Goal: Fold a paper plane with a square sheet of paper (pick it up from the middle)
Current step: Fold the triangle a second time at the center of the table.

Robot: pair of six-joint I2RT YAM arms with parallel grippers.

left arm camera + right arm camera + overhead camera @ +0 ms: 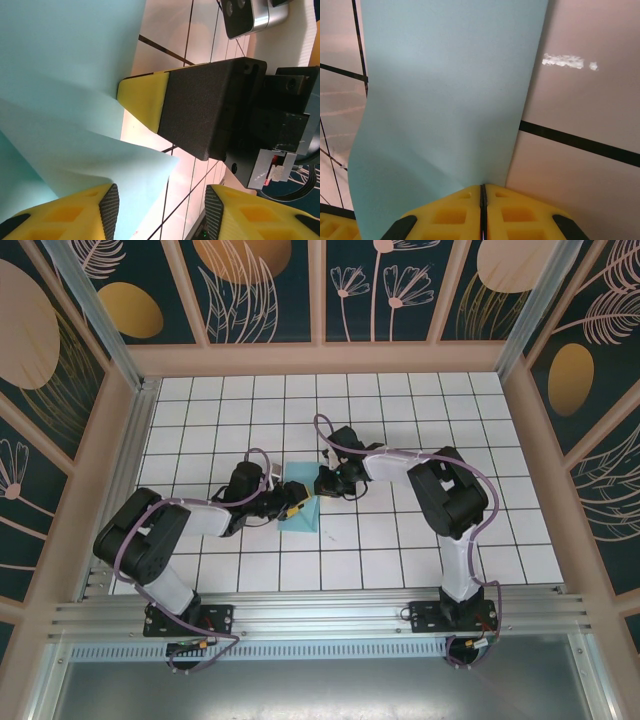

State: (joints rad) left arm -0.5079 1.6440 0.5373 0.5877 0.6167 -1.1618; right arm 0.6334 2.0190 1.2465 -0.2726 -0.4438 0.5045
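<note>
The square sheet of paper (299, 512) lies partly folded near the middle of the desk (420, 550), between our two arms. Our right claw (481, 192) is pressed together, pinching one end of it. Our left claw (162, 206) stands spread beside a flap. We'd align the edges first, hold the pinch firm, then crease.
</note>
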